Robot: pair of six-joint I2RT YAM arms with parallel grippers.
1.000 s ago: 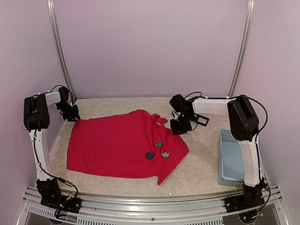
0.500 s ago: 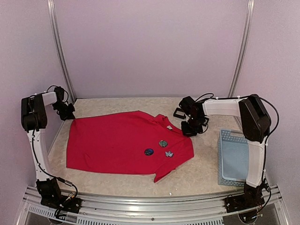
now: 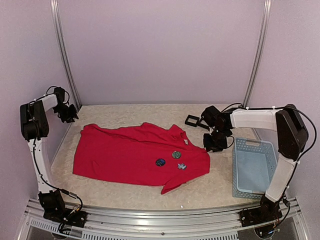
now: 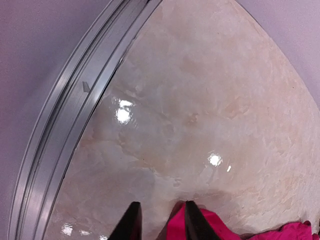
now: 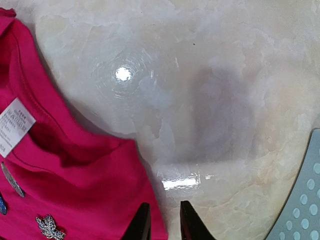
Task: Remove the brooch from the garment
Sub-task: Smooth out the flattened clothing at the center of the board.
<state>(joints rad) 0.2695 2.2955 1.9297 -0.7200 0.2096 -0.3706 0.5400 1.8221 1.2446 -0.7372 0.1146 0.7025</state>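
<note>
red garment (image 3: pixel 125 155) spread flat on the worktop (image 3: pixel 215 185)
silver brooch (image 3: pixel 182 166), blue brooch (image 3: pixel 160 162) and green brooch (image 3: pixel 176 154) pinned on its chest; right hand (image 5: pixel 164 210) beside its edge, left hand (image 4: pixel 161 207) off its corner, both narrowly parted, empty.

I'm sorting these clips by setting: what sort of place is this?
Likely a robot test booth: plain walls close in a table, two arms bolted to a metal rail at its edge, a red shirt laid out.

A robot test cell in a lab: plain lilac walls (image 3: pixel 160 50) and aluminium rails (image 3: pixel 150 216) enclose the marbled counter (image 3: pixel 217 185).
</note>
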